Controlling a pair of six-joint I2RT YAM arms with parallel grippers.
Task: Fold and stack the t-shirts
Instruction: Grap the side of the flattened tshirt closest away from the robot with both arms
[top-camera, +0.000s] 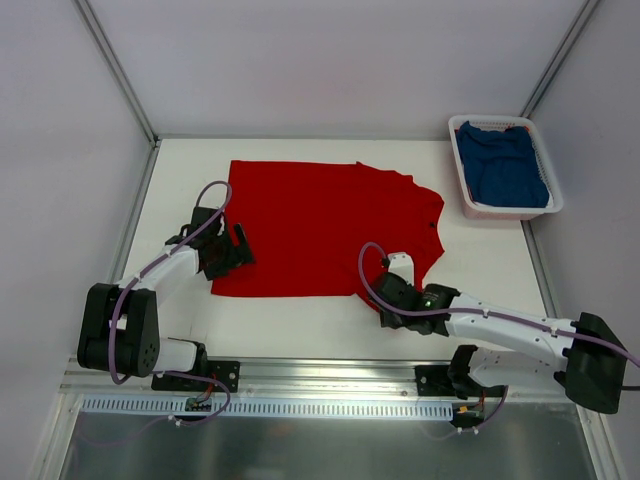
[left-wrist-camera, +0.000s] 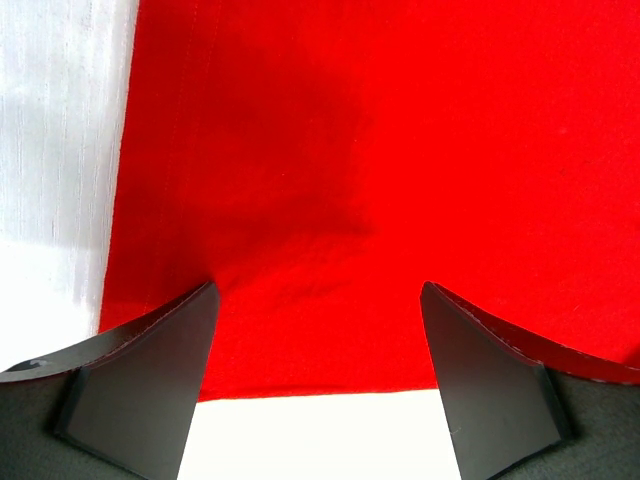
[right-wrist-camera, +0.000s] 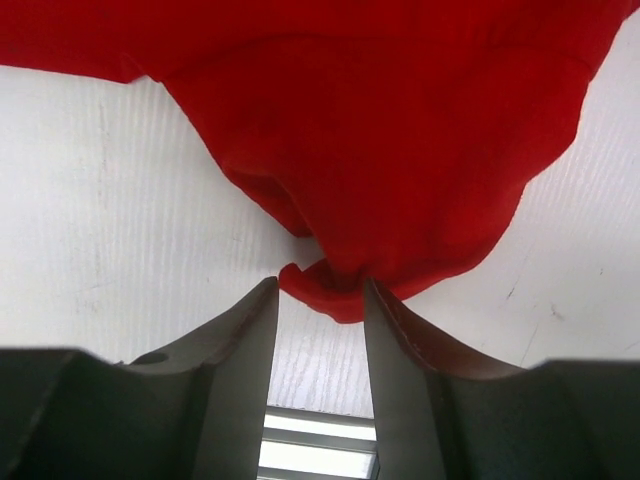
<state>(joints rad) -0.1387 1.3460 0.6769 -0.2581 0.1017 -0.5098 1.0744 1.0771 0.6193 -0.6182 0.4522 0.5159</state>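
The red t-shirt (top-camera: 320, 225) lies spread flat on the white table, sleeves and collar toward the right. My left gripper (top-camera: 238, 250) sits low at its near-left corner, open wide, the flat red cloth (left-wrist-camera: 350, 150) and its hem lying between the fingers and untouched (left-wrist-camera: 315, 290). At the shirt's near-right edge is my right gripper (top-camera: 392, 278). Its jaws stand apart, and a bunched fold of the red cloth (right-wrist-camera: 380, 120) lies between the fingertips (right-wrist-camera: 320, 282) on the table. The blue t-shirt (top-camera: 505, 170) lies crumpled in the basket.
The white slatted basket (top-camera: 510, 212) stands at the back right corner of the table. Grey enclosure walls rise on three sides. The arm bases and a metal rail run along the near edge.
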